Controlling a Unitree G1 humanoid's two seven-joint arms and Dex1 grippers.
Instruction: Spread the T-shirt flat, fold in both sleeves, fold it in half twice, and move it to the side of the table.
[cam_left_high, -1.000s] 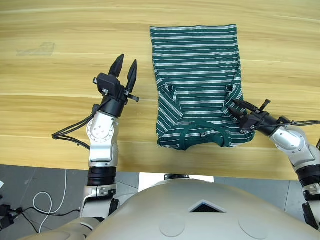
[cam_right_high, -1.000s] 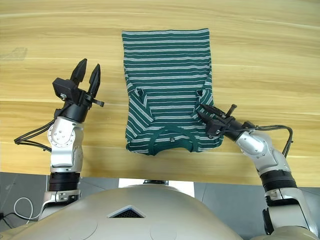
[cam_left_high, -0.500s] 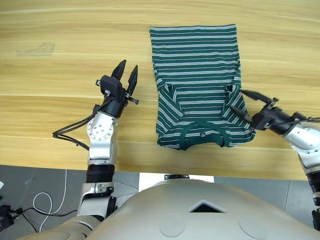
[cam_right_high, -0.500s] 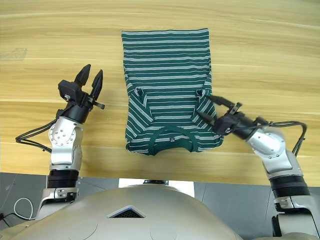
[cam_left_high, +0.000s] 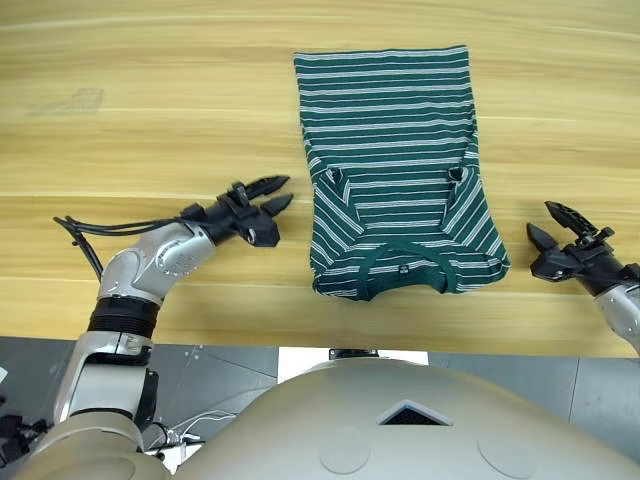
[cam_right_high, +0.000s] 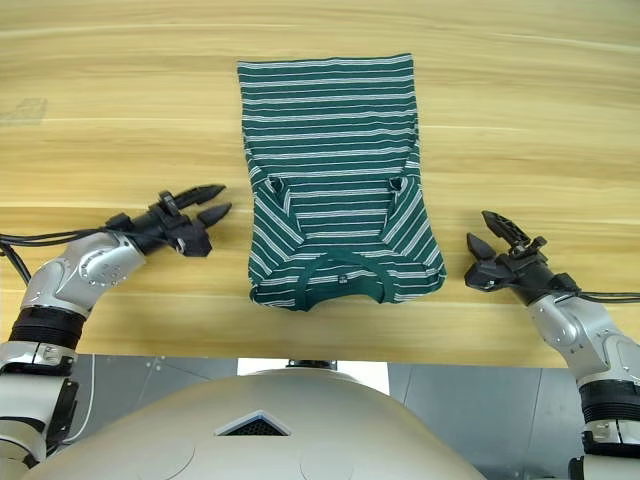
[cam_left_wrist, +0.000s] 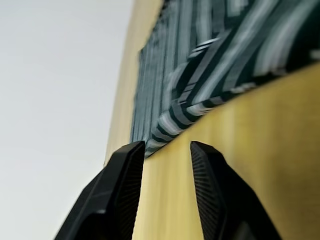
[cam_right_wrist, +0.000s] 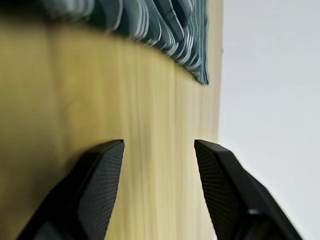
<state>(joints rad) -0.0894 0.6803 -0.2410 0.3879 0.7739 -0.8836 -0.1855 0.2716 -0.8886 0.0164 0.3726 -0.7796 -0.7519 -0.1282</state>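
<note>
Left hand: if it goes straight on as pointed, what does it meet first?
Likely the T-shirt, at its left edge. Only bare table lies between it and the left hand.

A light wooden table (cam_left_high: 150, 60) with long grain lines fills the upper and middle of the frame, and its near edge runs across the lower part. A dark green T-shirt (cam_left_high: 395, 150) with white stripes lies flat on it, right of centre in the upper half. Both sleeves are folded in over the body. Its collar (cam_left_high: 400, 250) points toward the lower edge and its hem (cam_left_high: 382, 53) toward the top. A faint pale patch (cam_left_high: 65, 100) marks the wood at upper left.
</note>
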